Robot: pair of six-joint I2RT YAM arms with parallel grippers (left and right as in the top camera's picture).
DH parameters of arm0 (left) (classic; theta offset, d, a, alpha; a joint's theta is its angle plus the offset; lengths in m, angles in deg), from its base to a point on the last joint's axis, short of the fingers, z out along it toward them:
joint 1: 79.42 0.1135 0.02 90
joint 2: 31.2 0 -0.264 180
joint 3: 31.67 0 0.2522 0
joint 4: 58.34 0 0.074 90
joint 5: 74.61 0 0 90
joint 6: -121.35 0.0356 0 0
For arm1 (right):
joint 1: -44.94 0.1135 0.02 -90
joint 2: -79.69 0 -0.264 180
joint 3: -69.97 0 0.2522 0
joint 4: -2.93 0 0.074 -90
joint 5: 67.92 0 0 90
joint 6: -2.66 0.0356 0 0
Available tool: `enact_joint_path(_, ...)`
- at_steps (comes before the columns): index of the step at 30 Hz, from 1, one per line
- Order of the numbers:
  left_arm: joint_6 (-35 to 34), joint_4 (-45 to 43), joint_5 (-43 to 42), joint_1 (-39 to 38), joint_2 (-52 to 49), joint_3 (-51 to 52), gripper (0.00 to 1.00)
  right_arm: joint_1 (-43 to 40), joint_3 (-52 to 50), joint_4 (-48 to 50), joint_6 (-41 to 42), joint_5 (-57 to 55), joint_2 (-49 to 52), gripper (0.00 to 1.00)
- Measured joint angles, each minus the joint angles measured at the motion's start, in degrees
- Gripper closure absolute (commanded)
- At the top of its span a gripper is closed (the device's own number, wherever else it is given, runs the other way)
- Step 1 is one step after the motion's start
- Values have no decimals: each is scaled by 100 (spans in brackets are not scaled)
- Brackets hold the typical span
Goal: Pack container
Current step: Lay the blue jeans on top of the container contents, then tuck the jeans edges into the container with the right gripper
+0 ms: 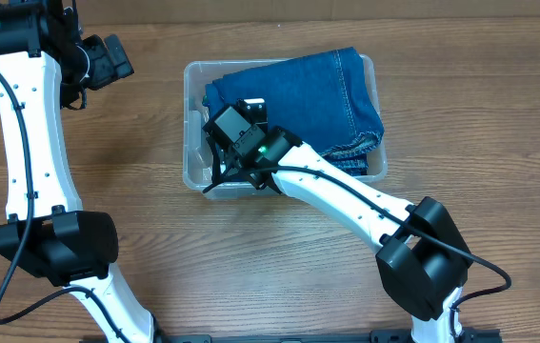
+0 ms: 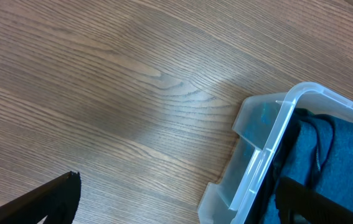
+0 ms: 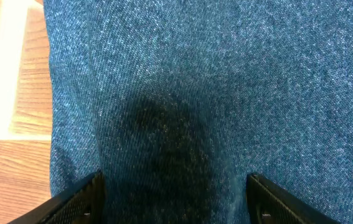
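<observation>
Your container (image 1: 190, 114) sits on the counter (image 1: 250, 252), top center of the overhead frame, with folded jeans (image 1: 308, 95) inside. Your right end effector (image 3: 176, 199) is spread wide over the denim, pinching nothing. Your left end effector (image 1: 117, 63), upper left, is spread too, over the counter.

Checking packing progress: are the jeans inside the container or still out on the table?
Inside: the folded jeans lie within the container walls, filling most of it.
</observation>
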Motion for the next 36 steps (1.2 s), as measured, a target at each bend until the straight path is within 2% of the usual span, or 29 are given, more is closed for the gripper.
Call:
enact_joint_path(6, 0, -2, 0, 0, 0, 0, 0, -334, 597, -249, -422, 249, -153, 23)
enact_joint_path(11, 0, -2, 0, 0, 0, 0, 0, -1469, 1182, 284, -1250, 278, -584, 22)
enact_joint_path(17, 0, 0, 0, 0, 2, 0, 0, -2433, 1198, 632, -1818, 398, -223, 23)
enact_joint_path(23, 0, -2, 0, 0, 0, 0, 0, -2575, 1191, 223, -1921, 697, 533, 24)
enact_joint_path(27, 0, 0, 0, 0, 0, 0, 0, -2570, 817, 249, -1773, 758, 531, 23)
enact_joint_path(32, 0, -2, 0, 0, 0, 0, 0, -2570, 24, 938, -1576, 822, 518, 23)
enact_joint_path(36, 0, 0, 0, 0, 0, 0, 0, -2570, -120, 1062, -1506, 826, 457, 21)
